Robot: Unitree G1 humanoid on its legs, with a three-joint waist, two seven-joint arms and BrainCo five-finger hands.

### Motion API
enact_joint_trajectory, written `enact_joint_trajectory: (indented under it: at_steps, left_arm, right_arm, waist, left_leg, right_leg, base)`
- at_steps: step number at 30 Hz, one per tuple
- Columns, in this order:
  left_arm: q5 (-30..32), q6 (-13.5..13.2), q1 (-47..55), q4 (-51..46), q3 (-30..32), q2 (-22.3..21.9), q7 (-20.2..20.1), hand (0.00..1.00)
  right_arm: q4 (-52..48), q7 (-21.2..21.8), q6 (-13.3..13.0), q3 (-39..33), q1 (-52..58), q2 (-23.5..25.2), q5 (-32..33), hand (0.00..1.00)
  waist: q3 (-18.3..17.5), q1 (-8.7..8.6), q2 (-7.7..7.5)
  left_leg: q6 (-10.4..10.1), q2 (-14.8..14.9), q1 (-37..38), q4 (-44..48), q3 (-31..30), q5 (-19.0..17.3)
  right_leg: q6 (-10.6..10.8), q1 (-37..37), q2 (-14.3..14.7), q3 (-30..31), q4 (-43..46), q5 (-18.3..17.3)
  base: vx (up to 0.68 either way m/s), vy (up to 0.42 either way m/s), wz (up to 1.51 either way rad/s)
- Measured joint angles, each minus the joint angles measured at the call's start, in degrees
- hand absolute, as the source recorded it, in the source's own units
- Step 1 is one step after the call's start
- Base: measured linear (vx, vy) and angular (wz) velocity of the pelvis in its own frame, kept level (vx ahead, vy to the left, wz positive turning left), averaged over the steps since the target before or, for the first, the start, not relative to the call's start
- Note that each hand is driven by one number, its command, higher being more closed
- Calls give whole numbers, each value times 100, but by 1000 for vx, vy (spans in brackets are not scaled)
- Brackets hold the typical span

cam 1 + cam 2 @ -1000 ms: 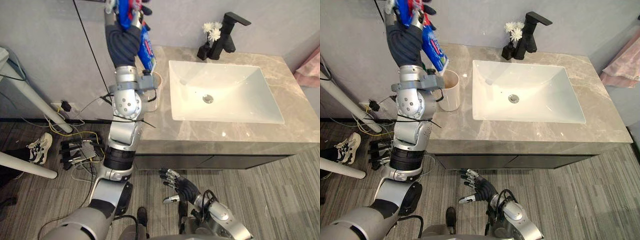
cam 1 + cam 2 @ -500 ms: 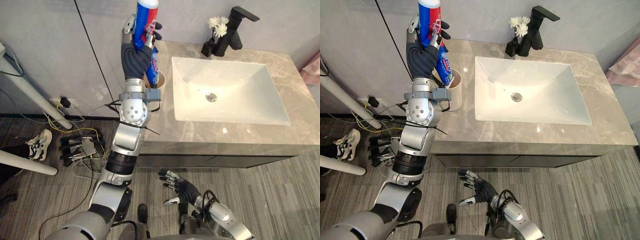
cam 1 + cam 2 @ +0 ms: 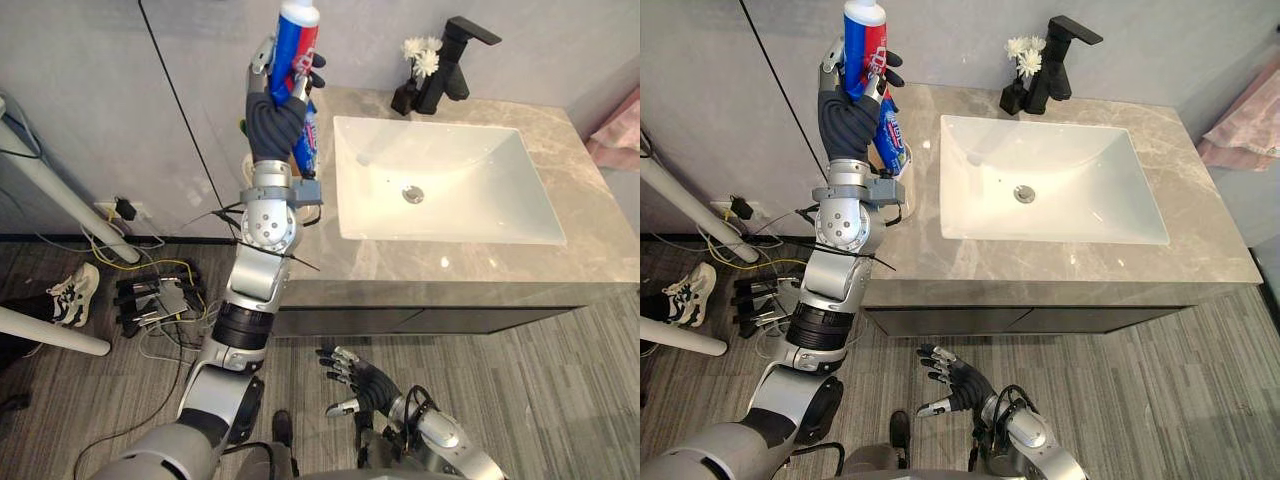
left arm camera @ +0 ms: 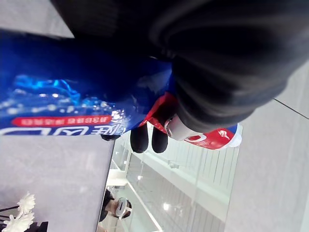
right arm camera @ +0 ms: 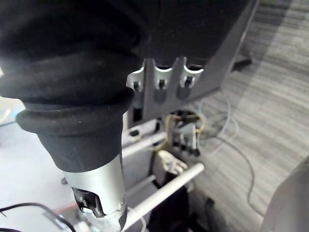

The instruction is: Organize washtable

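Note:
My left hand (image 3: pixel 274 108) is raised at the counter's left end, shut on a blue, red and white toothpaste tube (image 3: pixel 295 45). The tube stands upright with its white cap on top. Its flat lower end (image 3: pixel 892 140) hangs at the mouth of a white cup (image 3: pixel 910 172) on the counter, which is mostly hidden behind my wrist. I cannot tell whether the end is inside the cup. In the left wrist view my fingers (image 4: pixel 147 140) curl round the tube (image 4: pixel 58 96). My right hand (image 3: pixel 362 376) hangs low over the floor, fingers spread, holding nothing.
A white rectangular sink (image 3: pixel 440 190) is set in the grey marble counter (image 3: pixel 400 268). A black faucet (image 3: pixel 458 62) and a small black vase of white flowers (image 3: pixel 412 80) stand behind it. Pink cloth (image 3: pixel 622 135) lies at the far right.
The left hand has come down and turned the tilted tube upright, bringing its lower end to the cup. The camera has shifted slightly. The right hand has stayed low.

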Motion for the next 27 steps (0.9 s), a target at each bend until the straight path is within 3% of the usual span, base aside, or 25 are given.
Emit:
enact_joint_trajectory:
  at_steps: [14,27]
  left_arm:
    - [-12,-2,-312,2,68,286,11,100]
    - [-57,-12,-730,4,292,392,124,100]
  right_arm:
    - [-1,-5,-54,-5,-3,-37,-3,0]
    - [-6,-6,-132,-10,-5,-34,-8,0]
  waist:
    - [144,10,-201]
    - [288,12,-214]
  left_leg:
    - [-5,-21,-20,33,20,8]
    - [-5,-19,-64,47,18,7]
  right_leg:
    - [-1,-19,-11,11,-3,2]
    - [-2,-54,-12,9,-5,2]
  base:
    - [0,0,0]
    - [0,0,0]
